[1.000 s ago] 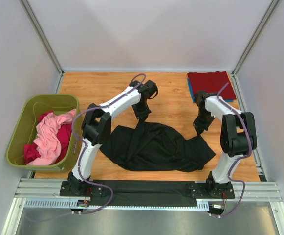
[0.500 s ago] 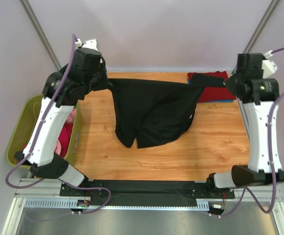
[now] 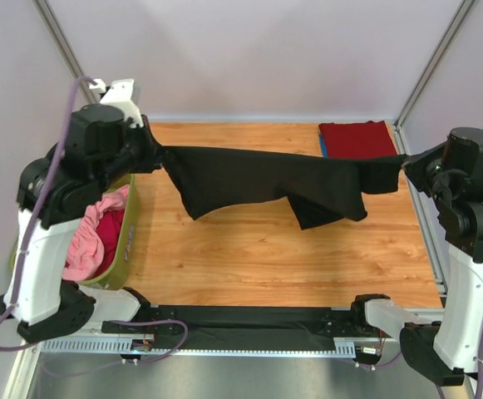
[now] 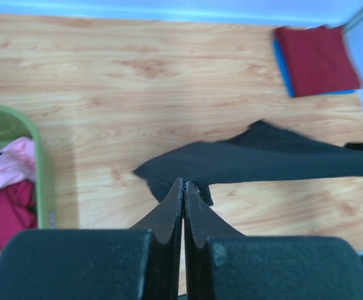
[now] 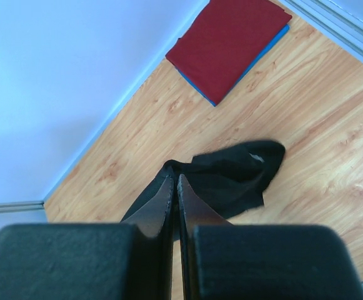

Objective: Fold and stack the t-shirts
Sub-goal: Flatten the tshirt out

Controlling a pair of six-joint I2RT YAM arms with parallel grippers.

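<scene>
Aloft, black shirt [image 3: 258,176] hangs stretched above the table [image 3: 266,258], long axis running left to right, one end pinched in the left claw [image 4: 184,182] over the table's left edge, other in the right claw [image 5: 174,178] over its right edge.

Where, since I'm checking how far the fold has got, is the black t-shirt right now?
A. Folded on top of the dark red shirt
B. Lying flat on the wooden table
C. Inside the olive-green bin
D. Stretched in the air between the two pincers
D: the black t-shirt hangs stretched out, one end pinched in the shut left pincer and the other end in the shut right pincer.
</scene>
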